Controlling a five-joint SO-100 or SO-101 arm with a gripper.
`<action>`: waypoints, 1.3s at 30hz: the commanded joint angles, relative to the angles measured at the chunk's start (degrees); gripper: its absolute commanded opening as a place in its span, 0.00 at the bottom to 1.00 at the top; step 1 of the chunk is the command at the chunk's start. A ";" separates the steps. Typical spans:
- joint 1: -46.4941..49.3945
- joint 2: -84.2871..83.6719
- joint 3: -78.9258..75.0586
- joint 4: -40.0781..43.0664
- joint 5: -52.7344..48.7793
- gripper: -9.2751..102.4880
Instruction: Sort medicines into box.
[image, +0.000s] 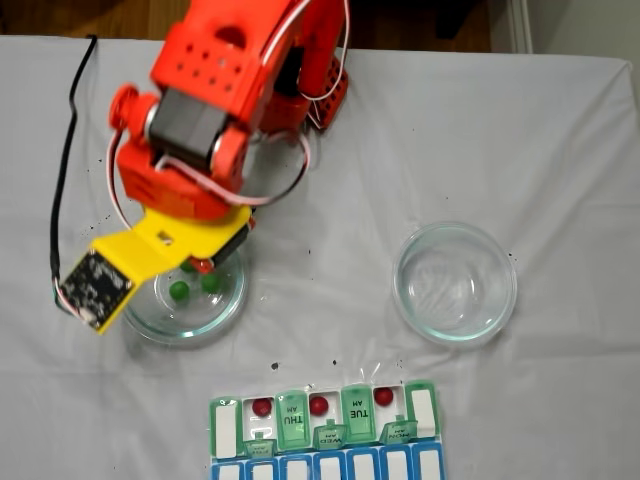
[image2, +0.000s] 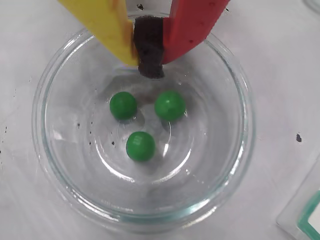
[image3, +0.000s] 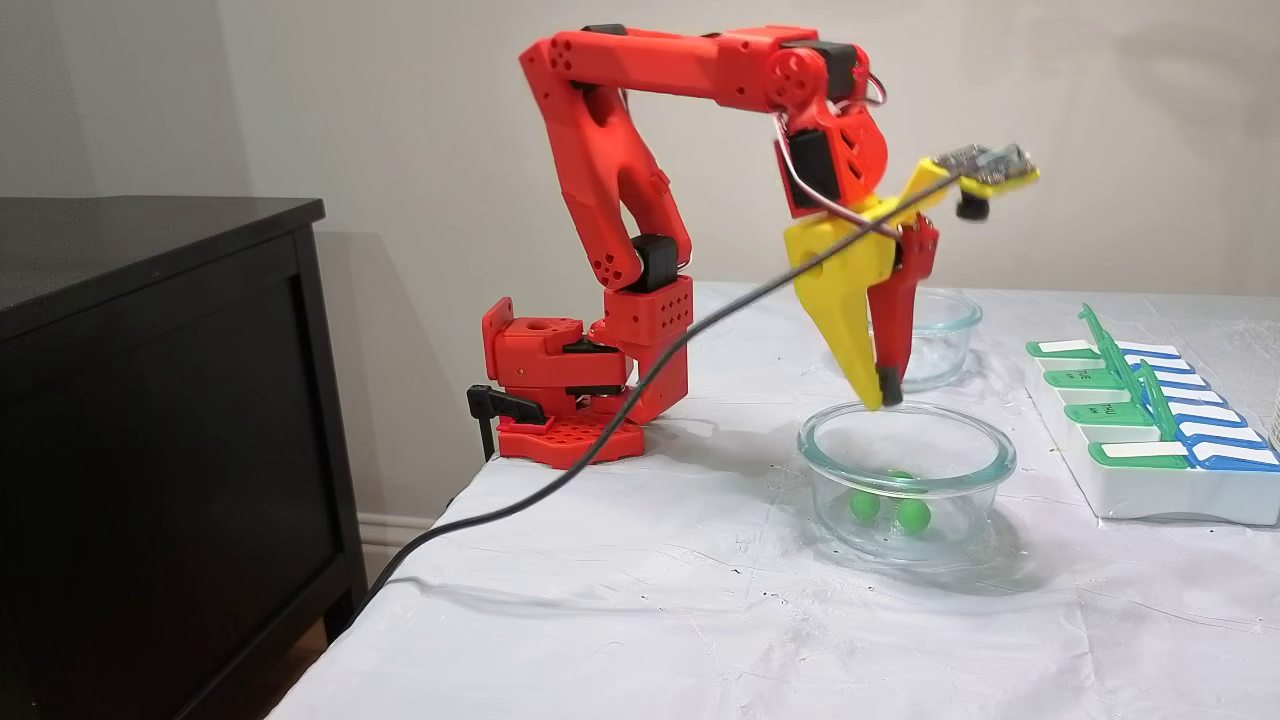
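Note:
Three green medicines lie in the bottom of a clear glass dish; both fixed views show them too. My gripper, with one yellow and one red finger, hangs just over the dish's back rim with its dark pads pressed together and nothing between them. The box lies at the table's front edge with several green lids raised. Three dark red medicines sit in separate compartments of it.
A second, empty glass dish stands to the right in a fixed view. The arm's base sits at the middle of the table's back edge, and a black cable trails off the edge. A dark cabinet stands beside the table.

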 joint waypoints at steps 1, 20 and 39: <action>0.44 -8.17 -9.49 0.26 1.32 0.14; 0.70 -14.15 -13.71 -0.70 3.96 0.20; -0.26 -16.70 -14.59 -0.35 7.38 0.27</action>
